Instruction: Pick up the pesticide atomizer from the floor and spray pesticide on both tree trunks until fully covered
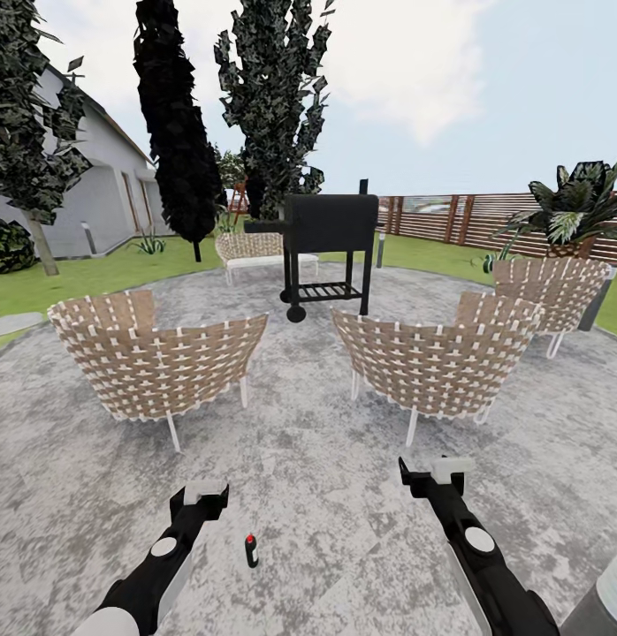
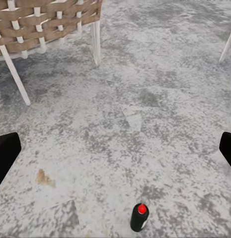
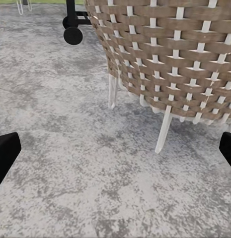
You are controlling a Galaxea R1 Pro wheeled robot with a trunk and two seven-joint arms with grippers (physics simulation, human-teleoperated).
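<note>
Both grippers are spread wide and hold nothing. Low in the head view, the left gripper (image 1: 201, 496) sits left of centre at the end of its black-and-white arm, above the stone paving (image 1: 326, 495). The right gripper (image 1: 430, 473) sits right of centre, a little higher in the frame. In the left wrist view the two black fingertips (image 2: 6, 153) stand at opposite edges of the frame, with bare paving between them; the right wrist view shows the same wide gap, its fingertips (image 3: 6, 151) at either edge.

The pesticide atomizer (image 1: 251, 549), a small dark bottle with a red cap, stands upright on the paving at the bottom of the head view, between the two arms and nearer the left one. It touches neither gripper. In the left wrist view it appears at the lower middle (image 2: 139, 217), apart from both fingertips.

Two woven wicker chairs (image 1: 158, 353) stand across the middle of the head view, with a black grill cart (image 1: 329, 243) behind them. A grey-brown trunk (image 1: 39, 238) leans at the left edge on the lawn (image 1: 43, 283), and a slatted wooden fence (image 1: 459, 216) runs along the right.
</note>
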